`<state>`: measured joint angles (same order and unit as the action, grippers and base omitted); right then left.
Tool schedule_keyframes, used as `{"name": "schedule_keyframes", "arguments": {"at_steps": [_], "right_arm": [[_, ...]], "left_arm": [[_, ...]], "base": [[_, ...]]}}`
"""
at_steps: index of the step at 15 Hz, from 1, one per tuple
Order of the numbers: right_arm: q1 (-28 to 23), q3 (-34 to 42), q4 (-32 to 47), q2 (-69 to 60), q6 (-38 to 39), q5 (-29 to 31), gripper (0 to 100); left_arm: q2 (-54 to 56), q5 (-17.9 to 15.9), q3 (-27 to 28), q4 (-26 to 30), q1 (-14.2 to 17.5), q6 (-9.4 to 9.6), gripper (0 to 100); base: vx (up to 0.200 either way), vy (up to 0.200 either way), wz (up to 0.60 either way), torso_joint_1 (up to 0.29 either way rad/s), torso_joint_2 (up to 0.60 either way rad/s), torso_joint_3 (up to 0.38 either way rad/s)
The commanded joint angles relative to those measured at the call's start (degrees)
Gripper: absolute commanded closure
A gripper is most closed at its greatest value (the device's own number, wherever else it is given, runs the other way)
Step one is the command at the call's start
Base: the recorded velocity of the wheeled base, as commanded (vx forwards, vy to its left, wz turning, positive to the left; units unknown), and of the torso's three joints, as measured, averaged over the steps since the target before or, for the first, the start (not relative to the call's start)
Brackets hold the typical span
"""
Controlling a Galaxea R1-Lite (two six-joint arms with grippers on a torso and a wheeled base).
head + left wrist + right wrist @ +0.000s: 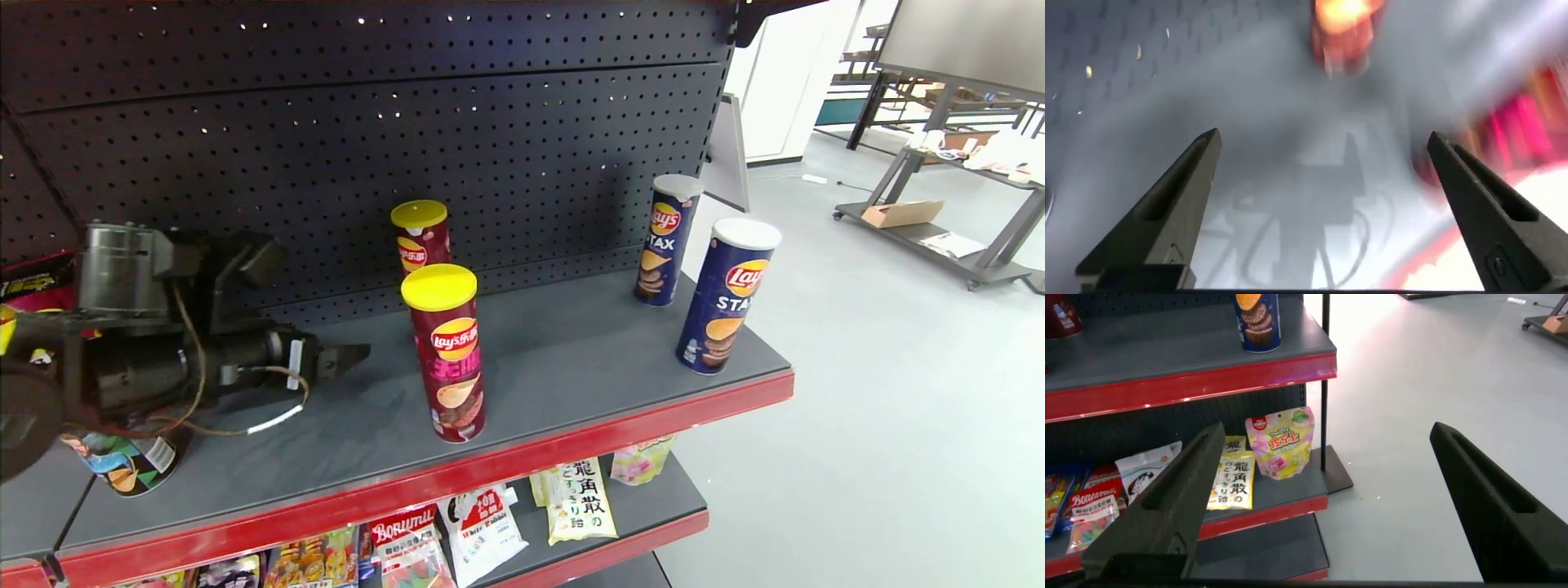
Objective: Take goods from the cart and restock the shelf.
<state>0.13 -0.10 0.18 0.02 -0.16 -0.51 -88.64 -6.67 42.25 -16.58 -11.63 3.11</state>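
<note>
Jaws of our left gripper (1323, 139) stand spread wide with nothing between them, low over the left part of the grey shelf (571, 367). Jaws of our right gripper (1327, 429) are spread too and empty, down before the lower shelf (1290, 510), where snack packets (1280, 445) lie. Under our left arm a patterned can (131, 467) is partly hidden. Right of the left gripper and apart from it stands the near red can (447, 359), upright, yellow lid on, close to the shelf's red front edge. Behind it the far red can (421, 237) stands by the pegboard (506, 122). Well to the right we see the near blue can (725, 298) and the far blue can (665, 241), both upright with white lids on
</note>
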Motion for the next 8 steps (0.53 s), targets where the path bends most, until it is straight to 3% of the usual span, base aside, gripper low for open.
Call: {"name": "schedule_keyframes", "arguments": {"at_steps": [1,3,8], "right_arm": [[0.0,0.0,0.0,0.0,0.0,0.0,0],[0.0,0.0,0.0,0.0,0.0,0.0,0],[0.0,0.0,0.0,0.0,0.0,0.0,0]], "left_arm": [[26.9,-8.0,-10.8,11.7,7.1,3.22,0],[42.3,-9.9,-13.0,20.4,9.3,3.22,0],[74.2,-9.4,-26.0,22.2,9.3,3.22,0]], "base": [[0.000,0.000,0.00,0.000,0.00,0.000],[0.000,0.000,0.00,0.000,0.00,0.000],[0.000,0.000,0.00,0.000,0.00,0.000]]}}
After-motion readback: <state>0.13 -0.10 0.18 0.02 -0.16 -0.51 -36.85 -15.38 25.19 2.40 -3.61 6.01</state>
